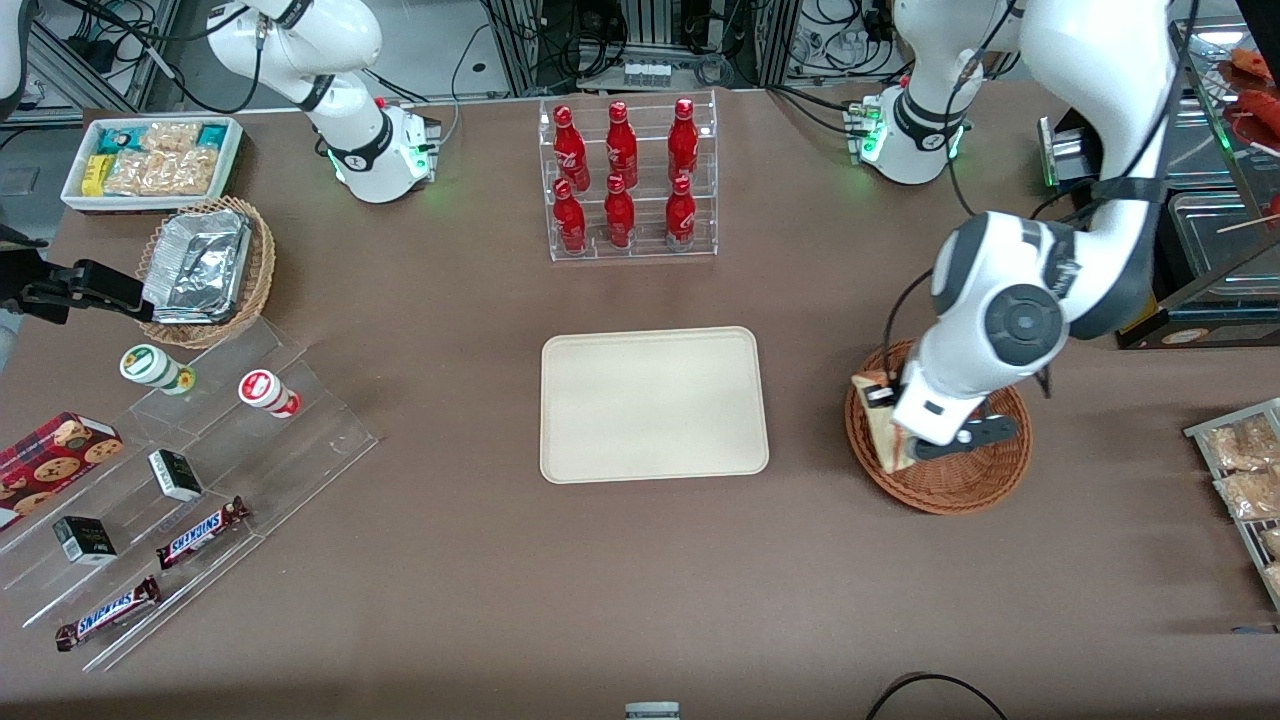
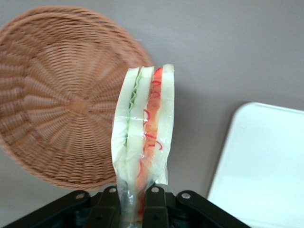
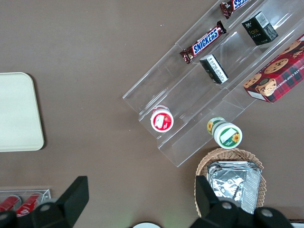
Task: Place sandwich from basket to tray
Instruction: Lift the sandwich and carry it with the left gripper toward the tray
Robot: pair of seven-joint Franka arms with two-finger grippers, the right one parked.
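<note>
My left gripper (image 2: 132,202) is shut on the clear-wrapped sandwich (image 2: 145,128), a pale bread wedge with green and red filling at its edge. It holds the wedge by one end, edge-on, clear of the wicker. In the front view the sandwich (image 1: 877,420) hangs at the gripper (image 1: 900,428) over the tray-side rim of the round reddish-brown basket (image 1: 955,485). The basket (image 2: 57,104) shows a bare woven bottom. The cream tray (image 1: 650,400) lies flat beside the basket, toward the parked arm's end, with nothing on it; a corner of the tray (image 2: 266,166) shows in the wrist view.
A clear rack of red bottles (image 1: 628,180) stands farther from the front camera than the tray. At the parked arm's end are an acrylic stepped stand (image 1: 180,490) with snacks, a tan wicker basket (image 1: 258,281) of foil containers and a white snack bin (image 1: 150,160). Packets (image 1: 1245,470) lie at the working arm's end.
</note>
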